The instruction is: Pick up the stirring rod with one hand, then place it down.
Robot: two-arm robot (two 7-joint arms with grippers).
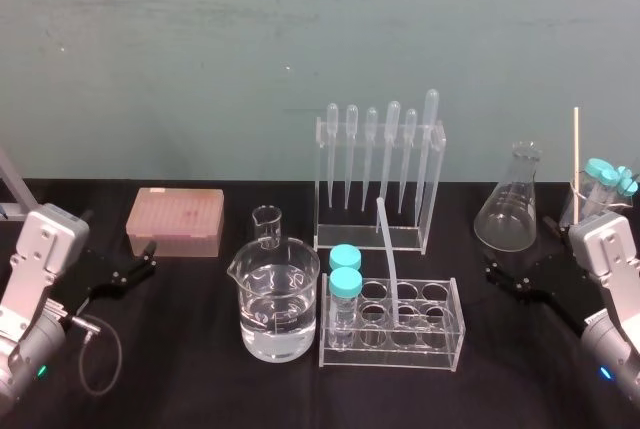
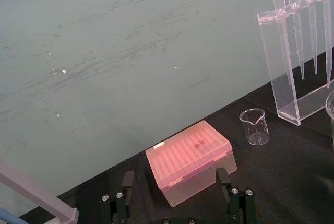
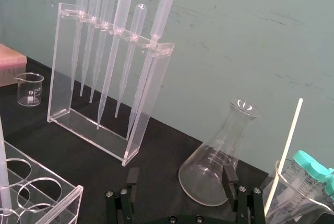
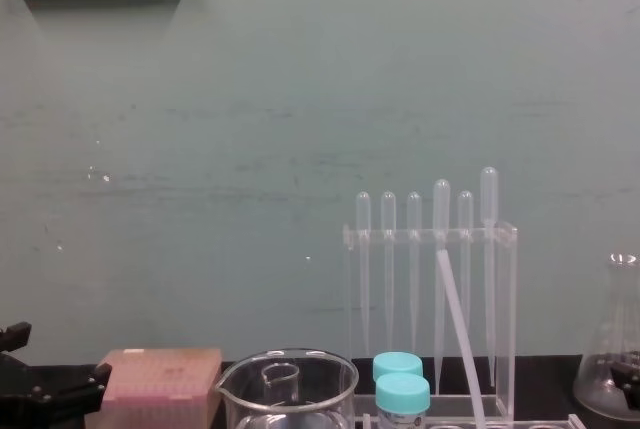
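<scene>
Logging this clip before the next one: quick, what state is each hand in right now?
Left hand: open, holding nothing.
Right hand: open, holding nothing.

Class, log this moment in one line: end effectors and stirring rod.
left end effector open, by pink box | right end effector open, by flask | stirring rod leaning in tube rack

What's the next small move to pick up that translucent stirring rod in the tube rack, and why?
Probably swing the black right hand leftward toward the translucent whitish stirring rod, which leans in the clear tube rack. Both hands sit open at the far sides, and the right is nearer than the left hand.
</scene>
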